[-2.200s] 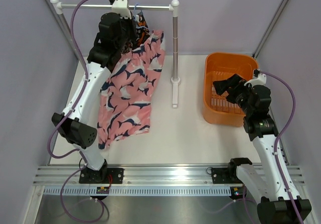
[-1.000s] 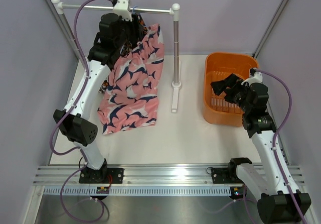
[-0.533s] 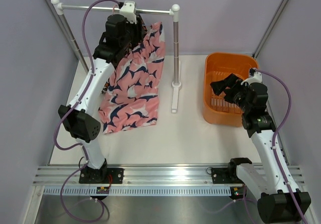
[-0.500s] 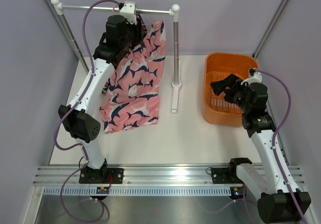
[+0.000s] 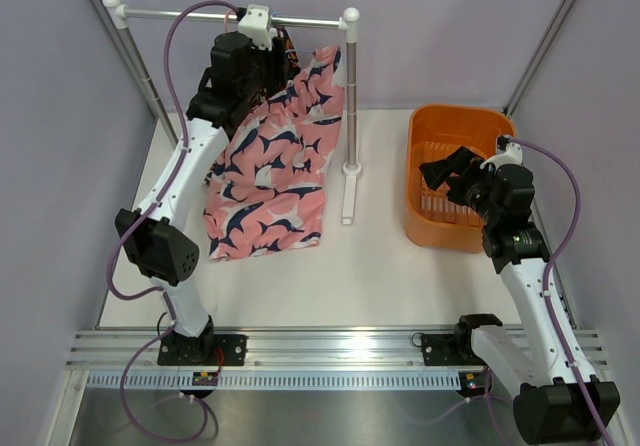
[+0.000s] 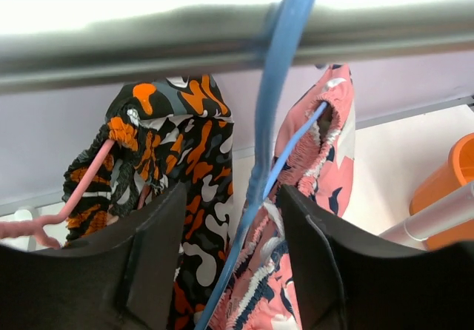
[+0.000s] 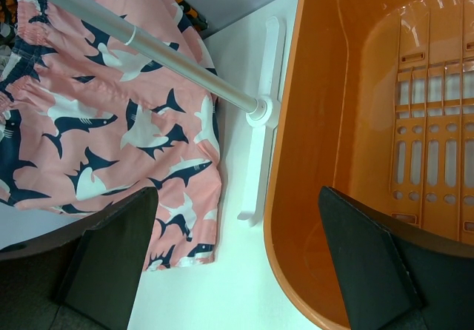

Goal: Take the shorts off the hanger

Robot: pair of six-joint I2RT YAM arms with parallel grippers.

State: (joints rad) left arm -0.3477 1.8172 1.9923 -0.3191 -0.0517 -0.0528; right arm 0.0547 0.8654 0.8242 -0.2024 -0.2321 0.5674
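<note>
Status: left pincer (image 6: 233,197) is up at the rail (image 5: 180,12) by the far-left corner of the tabletop (image 5: 380,276). Its fingers (image 6: 159,248) are apart. The blue hanger (image 6: 278,86) wire and the gathered waistband of the pink shorts (image 5: 270,176) pass through the gap. I can't tell whether either finger touches the cloth.

Pink shorts are on the blue hanger, fanned out toward the rack's upright post (image 5: 350,96), with the hem hanging above the tabletop left of centre. Black shorts (image 6: 189,145) hang just beside them on a pink hanger (image 6: 74,197), mostly hidden behind the arm in the top view.

Right pincer (image 7: 237,197) is spread wide and holds nothing, over the orange basket (image 5: 455,109) at the far-right corner.
</note>
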